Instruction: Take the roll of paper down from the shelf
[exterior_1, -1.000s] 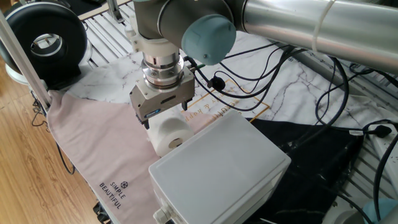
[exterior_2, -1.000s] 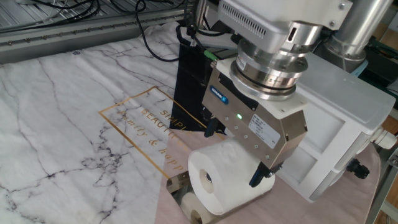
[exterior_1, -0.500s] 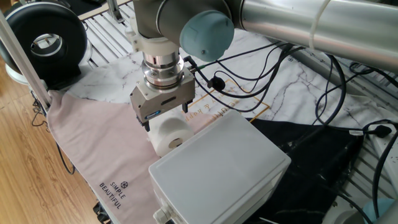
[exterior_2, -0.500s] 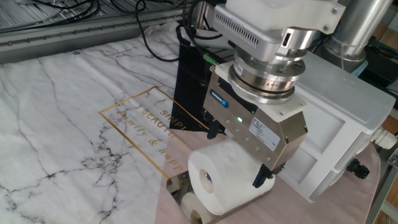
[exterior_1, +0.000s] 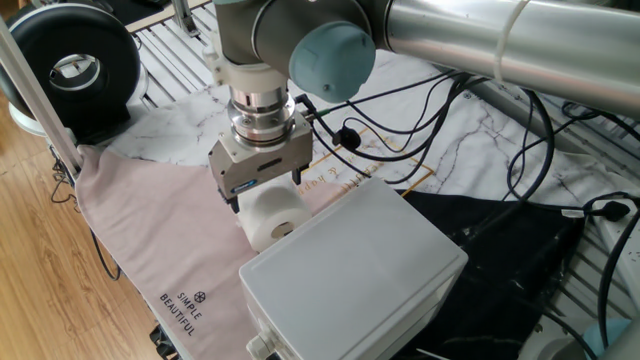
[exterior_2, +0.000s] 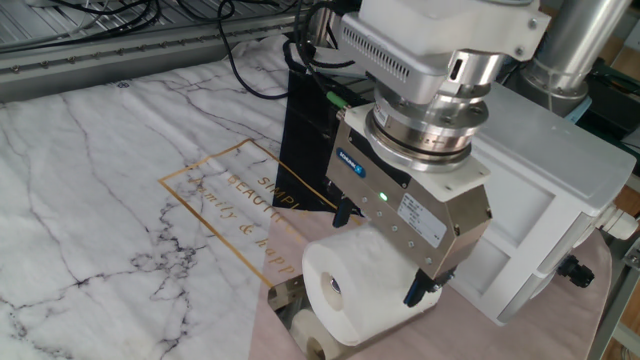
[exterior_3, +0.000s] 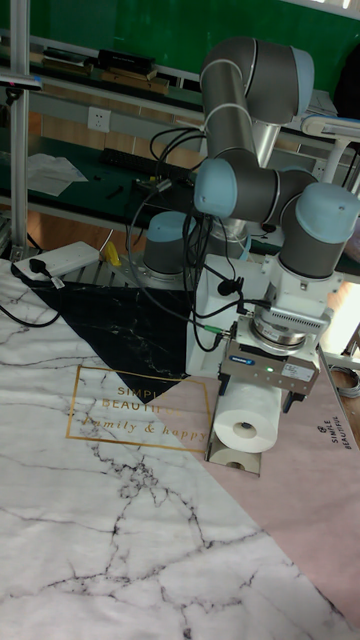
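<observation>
White roll of paper (exterior_2: 362, 280) (small hollow core facing out, lying sideways) sits on shiny chrome shelf (exterior_2: 285, 297); end effector (exterior_2: 383, 257) clamped around roll, beside grey box (exterior_1: 355, 268).

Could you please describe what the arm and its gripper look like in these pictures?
The arm is built of silvery grey tubes with pale blue caps at the joints, and black cables trail beside it. A ringed chrome flange joins the wrist to the gripper, a boxy silver-grey metal body with rows of small screws, a blue label and a lit green light. Its fingers are dark.
</observation>
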